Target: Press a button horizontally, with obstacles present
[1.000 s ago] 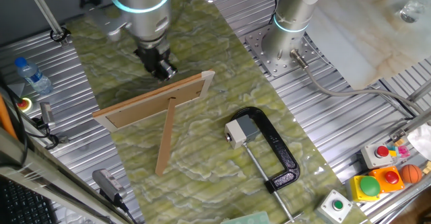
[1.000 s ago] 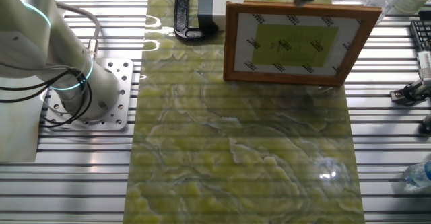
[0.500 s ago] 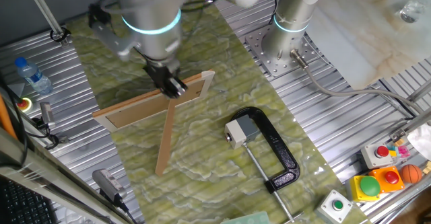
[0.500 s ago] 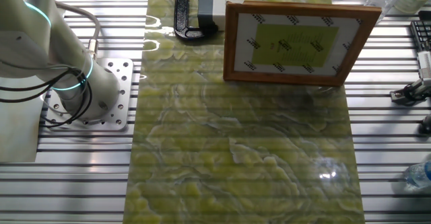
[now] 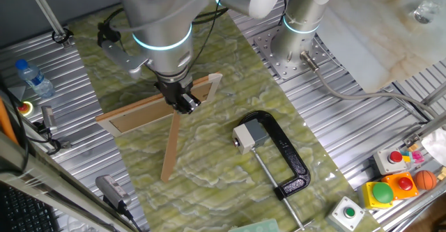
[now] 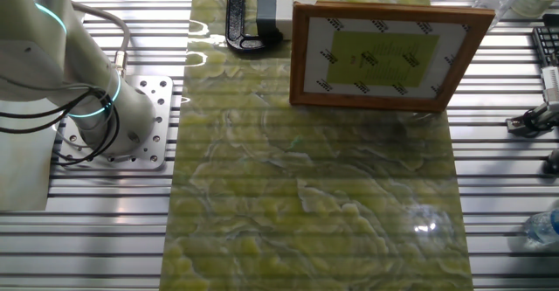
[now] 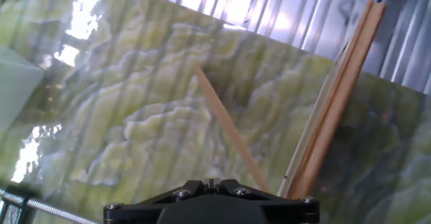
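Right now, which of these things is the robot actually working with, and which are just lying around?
In the job: small white-and-grey button box; light-wood frame panel with strut leg; the arm's black tool.

Lying about: black C-clamp; plastic water bottle; red, green and orange push-button boxes.

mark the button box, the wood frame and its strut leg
button box (image 5: 244, 137), one fixed view, on its pale side face
wood frame (image 6: 381, 10), the other fixed view, on its top rail
strut leg (image 5: 171, 143), one fixed view, mid-length of the strut
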{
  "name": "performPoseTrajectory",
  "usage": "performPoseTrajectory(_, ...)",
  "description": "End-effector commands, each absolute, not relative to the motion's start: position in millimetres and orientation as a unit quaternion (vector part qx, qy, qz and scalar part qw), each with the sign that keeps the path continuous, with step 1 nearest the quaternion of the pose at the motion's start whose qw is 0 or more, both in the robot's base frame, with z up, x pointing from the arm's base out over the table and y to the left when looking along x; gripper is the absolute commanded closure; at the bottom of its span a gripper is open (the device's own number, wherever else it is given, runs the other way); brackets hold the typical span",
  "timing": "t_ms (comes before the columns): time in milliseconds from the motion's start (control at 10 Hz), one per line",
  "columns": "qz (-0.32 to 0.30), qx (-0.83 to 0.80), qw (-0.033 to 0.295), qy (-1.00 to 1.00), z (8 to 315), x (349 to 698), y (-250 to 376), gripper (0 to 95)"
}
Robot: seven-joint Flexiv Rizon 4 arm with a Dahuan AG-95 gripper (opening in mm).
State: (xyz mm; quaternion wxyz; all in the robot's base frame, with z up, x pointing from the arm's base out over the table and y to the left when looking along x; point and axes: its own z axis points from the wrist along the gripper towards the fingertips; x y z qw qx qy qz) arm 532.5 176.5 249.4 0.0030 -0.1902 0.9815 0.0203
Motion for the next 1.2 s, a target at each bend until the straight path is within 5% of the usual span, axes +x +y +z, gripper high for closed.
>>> performPoseTrajectory(100, 0.022, -0.237, 0.001, 0.971, 245.6, 536.2, 177.4, 95.0)
performPoseTrajectory(600, 0.021, -0.259, -0.001, 0.966, 245.4, 536.0, 177.2, 95.0)
performPoseTrajectory(900, 0.042, -0.343, -0.06, 0.937, 245.4, 536.0, 177.2, 95.0)
performPoseTrajectory(1200, 0.042, -0.331, -0.06, 0.941, 245.4, 536.0, 177.2, 95.0)
